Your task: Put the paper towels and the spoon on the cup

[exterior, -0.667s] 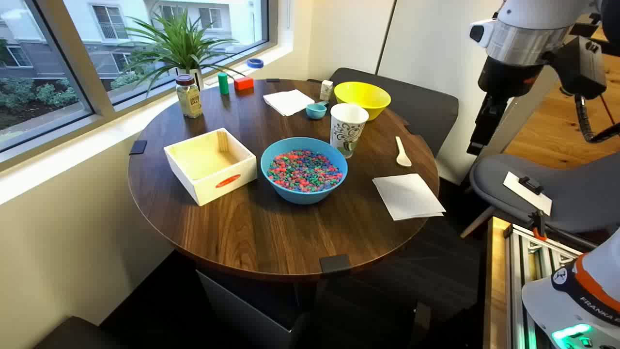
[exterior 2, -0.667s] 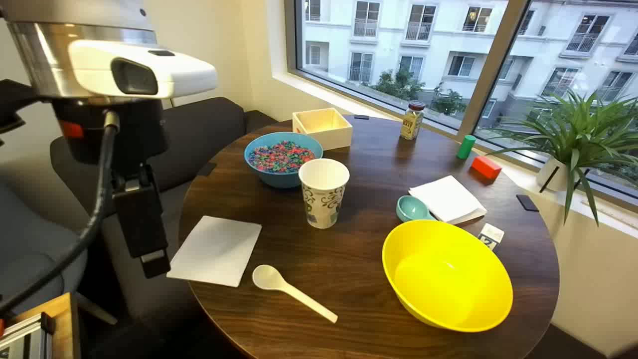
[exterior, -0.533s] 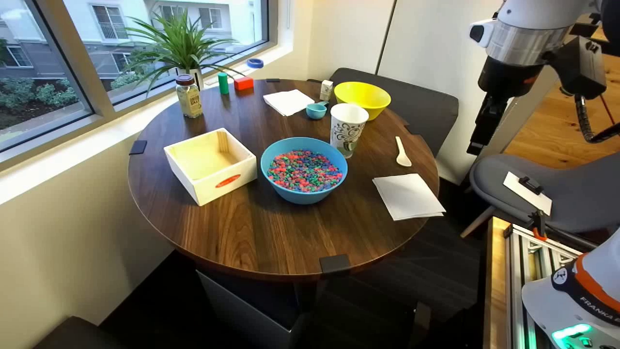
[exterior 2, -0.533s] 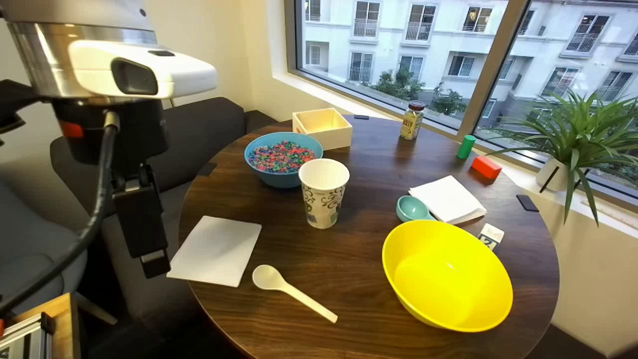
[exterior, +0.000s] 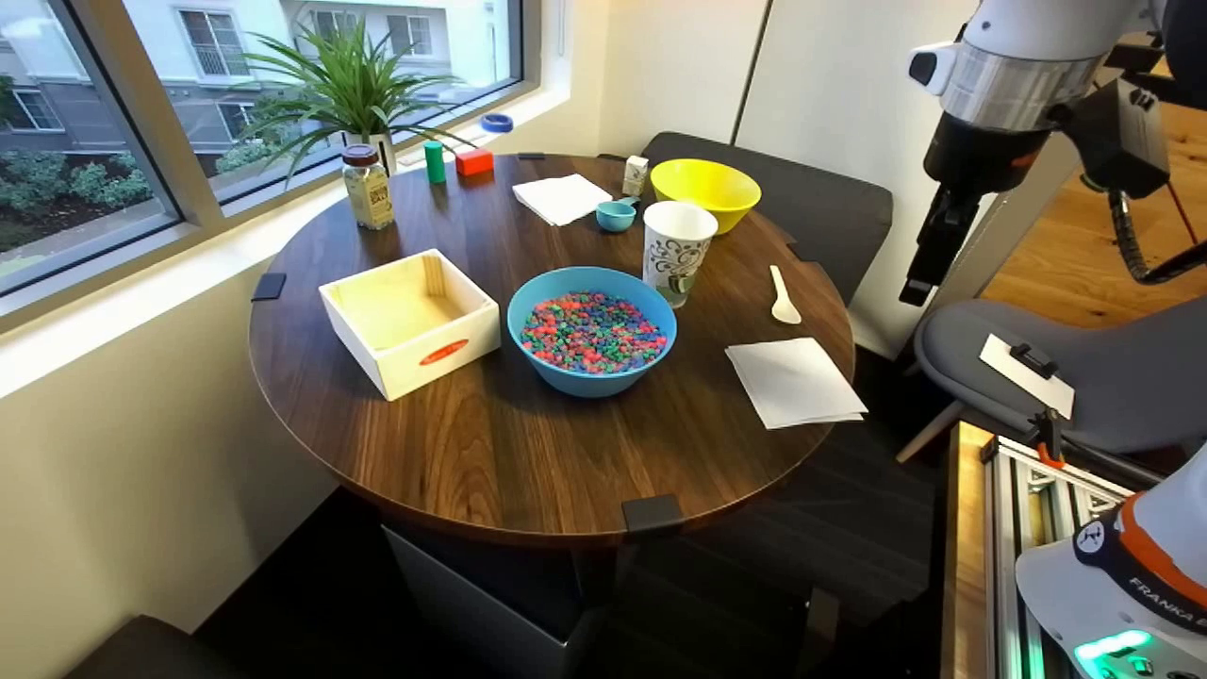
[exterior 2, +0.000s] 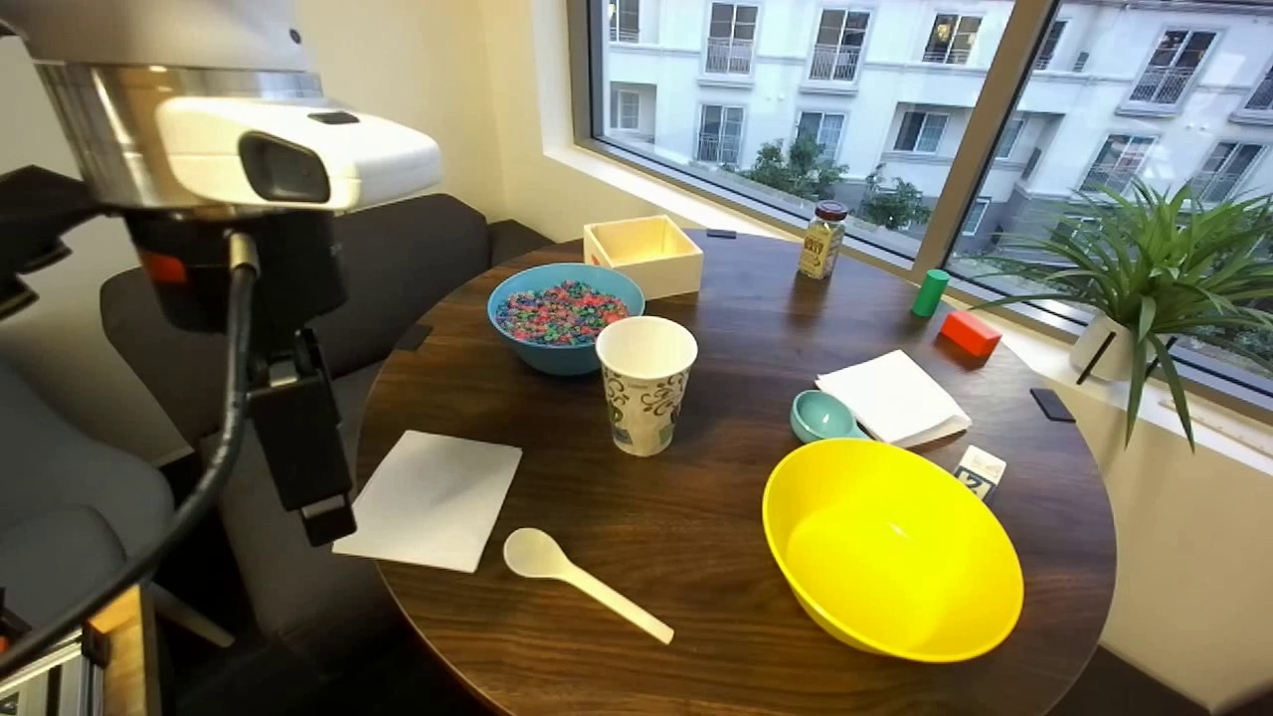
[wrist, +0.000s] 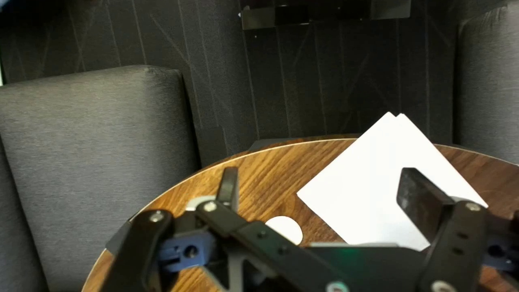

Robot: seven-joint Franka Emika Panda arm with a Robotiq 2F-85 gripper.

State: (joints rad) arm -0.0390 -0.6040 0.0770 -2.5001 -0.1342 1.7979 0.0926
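"How does your gripper look from where you sit?"

"In the wrist view I have its jaws spread well apart. In both exterior views it points downward near the edge of the table; how high it hangs, I can't judge."

"And the paper towels?"

"I see two piles, both flat. The pile nearer my gripper has a corner out past the table's edge; the far pile lies just beside a teal scoop."

"Where do you have the spoon?"

"On the table, just beside the nearer pile, with its round end turned toward those sheets. In the wrist view the gripper hides most of it from me."

"And the cup?"

"Upright, mouth up, just beside the blue bowl of coloured bits. Whether cup and bowl touch, I can't tell. The spoon and both piles lie on the table, each apart from the cup."

"What stands around those?"

"I've got a wooden tray with a red oval mark just beside the blue bowl, and a yellow bowl near the scoop and the far pile."
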